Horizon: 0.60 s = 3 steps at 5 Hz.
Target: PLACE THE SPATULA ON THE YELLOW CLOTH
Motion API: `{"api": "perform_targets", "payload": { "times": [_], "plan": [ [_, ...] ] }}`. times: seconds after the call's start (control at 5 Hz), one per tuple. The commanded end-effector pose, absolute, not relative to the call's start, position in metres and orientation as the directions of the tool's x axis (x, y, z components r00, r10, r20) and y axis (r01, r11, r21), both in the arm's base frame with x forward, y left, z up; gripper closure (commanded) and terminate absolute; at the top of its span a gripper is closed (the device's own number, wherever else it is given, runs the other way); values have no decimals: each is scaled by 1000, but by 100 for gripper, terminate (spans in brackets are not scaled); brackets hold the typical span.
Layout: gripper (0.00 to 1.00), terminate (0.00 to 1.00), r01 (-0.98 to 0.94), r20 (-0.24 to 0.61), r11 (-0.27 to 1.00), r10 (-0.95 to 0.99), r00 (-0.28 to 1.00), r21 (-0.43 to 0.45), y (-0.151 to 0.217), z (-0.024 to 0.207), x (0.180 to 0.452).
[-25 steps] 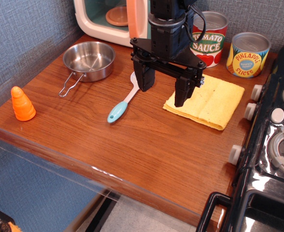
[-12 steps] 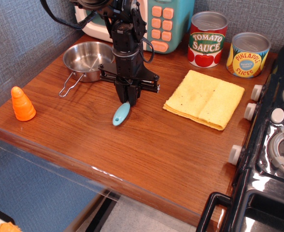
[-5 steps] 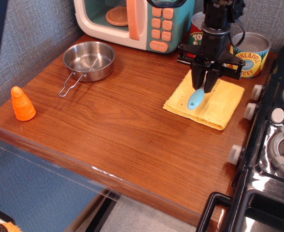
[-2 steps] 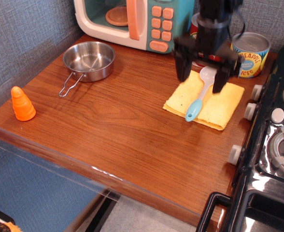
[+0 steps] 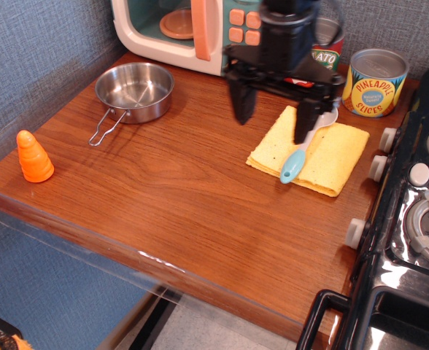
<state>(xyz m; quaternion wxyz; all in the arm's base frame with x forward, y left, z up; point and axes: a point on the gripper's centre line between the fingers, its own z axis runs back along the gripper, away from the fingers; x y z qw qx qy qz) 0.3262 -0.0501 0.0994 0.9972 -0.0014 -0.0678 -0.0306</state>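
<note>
The spatula [image 5: 299,155] lies on the yellow cloth [image 5: 338,153], its light blue handle pointing to the cloth's front edge and its white head partly hidden behind a finger. The cloth lies flat at the right of the wooden counter. My gripper [image 5: 274,117] hangs above the cloth's left edge, lifted clear of the spatula. It is open and empty, its two black fingers spread wide, one over bare wood, the other over the cloth.
A toy microwave [image 5: 185,29] stands at the back. A tomato sauce can [image 5: 327,45] and a pineapple can [image 5: 375,82] stand behind the cloth. A steel pan [image 5: 133,91] sits at the left, an orange cone [image 5: 34,157] near the left edge. A black toy stove [image 5: 411,219] borders the right.
The gripper carried the spatula from the counter's middle onto the yellow cloth, let it go there, and has since risen and shifted left with its fingers open.
</note>
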Motion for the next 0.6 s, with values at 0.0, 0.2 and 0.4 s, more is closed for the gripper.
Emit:
{"api": "perform_targets", "payload": {
  "times": [0.0, 0.2, 0.4],
  "plan": [
    [0, 0, 88, 169, 996, -85, 982, -13, -42, 109, 313],
    [0, 0, 88, 169, 996, -85, 982, -13, -42, 109, 313],
    [0, 100, 88, 169, 996, -85, 982, -13, -42, 109, 313]
  ]
}}
